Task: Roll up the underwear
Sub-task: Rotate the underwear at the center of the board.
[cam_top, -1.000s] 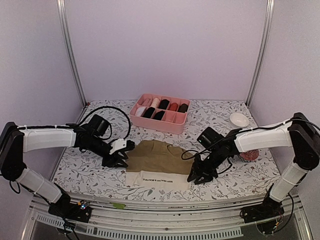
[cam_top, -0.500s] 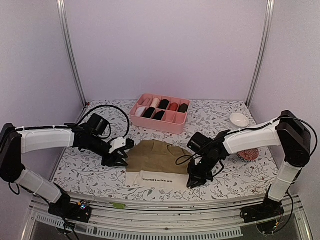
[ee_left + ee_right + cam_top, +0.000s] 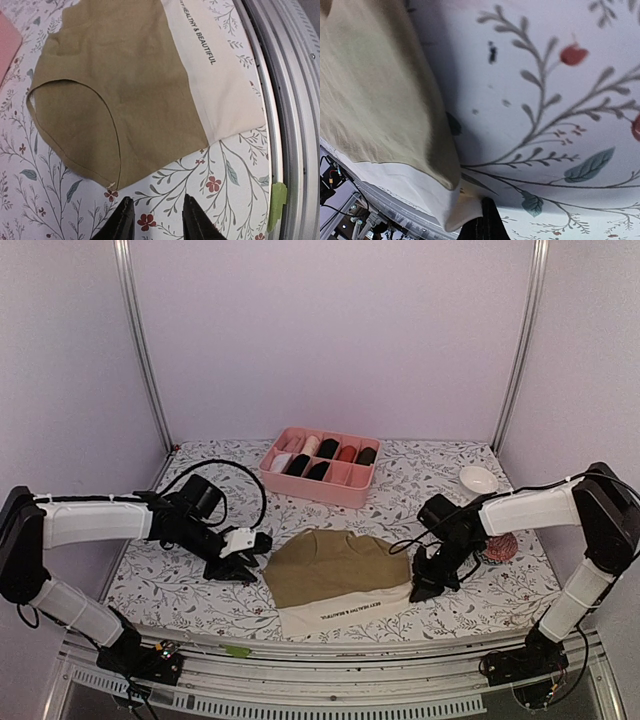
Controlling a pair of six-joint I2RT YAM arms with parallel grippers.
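Observation:
An olive-brown underwear (image 3: 328,566) with a cream printed waistband (image 3: 345,608) lies flat in the middle of the floral table. My right gripper (image 3: 422,586) is at its right waistband corner and shut on it. In the right wrist view the closed gripper (image 3: 484,222) pinches the cream corner (image 3: 462,210), and the olive underwear (image 3: 375,100) slopes away to the left. My left gripper (image 3: 256,552) sits low just off the garment's left edge. It stands open (image 3: 156,220) over bare table, a little short of the underwear (image 3: 125,90) hem.
A pink divided box (image 3: 352,492) with rolled dark and light pieces stands at the back centre. To the right are a small white bowl (image 3: 478,480) and a red-and-white ball (image 3: 500,548). The metal front rail (image 3: 295,125) runs close to the waistband, with green tape (image 3: 277,207) on it.
My right gripper closed on the waistband's right corner and drew back to the right, shifting and turning the underwear. My left gripper narrowed a little and stayed by the left edge.

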